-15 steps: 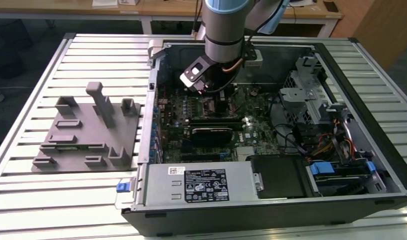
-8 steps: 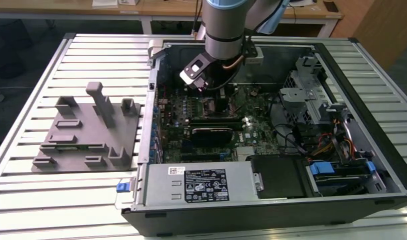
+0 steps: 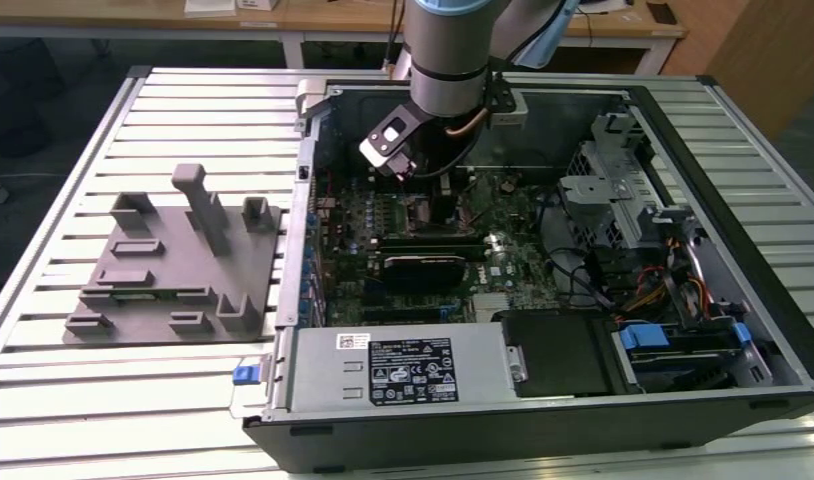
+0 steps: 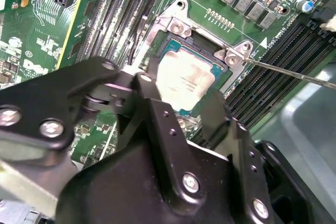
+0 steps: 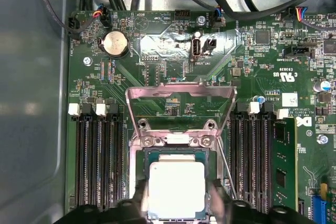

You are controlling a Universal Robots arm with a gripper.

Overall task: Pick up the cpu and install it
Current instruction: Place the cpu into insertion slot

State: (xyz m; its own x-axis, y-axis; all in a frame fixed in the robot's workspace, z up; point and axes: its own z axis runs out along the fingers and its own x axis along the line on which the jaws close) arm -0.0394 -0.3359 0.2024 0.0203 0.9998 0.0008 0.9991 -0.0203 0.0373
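Right, from the exterior view the arm [image 3: 447, 50] reaches straight down into the open computer case [image 3: 541, 432], which lies on its side on the slatted worktop [image 3: 114, 420]. The gripper [image 3: 427, 195] hangs low over the green motherboard [image 3: 514, 260]. To the exterior view's left of the case a grey moulded fixture [image 3: 180, 270] sits on the worktop, well apart from the arm.

In the second wrist view, past the gripper's black body, the cpu [image 4: 186, 80] shows its silvery top between the jaws, one beside each of two opposite edges. The jaws are part open around it. It sits in the socket [image 4: 173, 27], with a strip of the green socket bed peeking out along one edge. A thin wire lever [image 4: 294, 74] sticks out sideways from the socket's corner, and banks of memory slots [image 4: 273, 61] run alongside.

In the first wrist view the cpu [image 5: 177, 190] is square to the socket and seated in its opening, with the open jaws on both sides. The metal load plate [image 5: 181, 90] stands flipped up and open just beyond it. A coin cell [image 5: 116, 43] sits farther off on the board.
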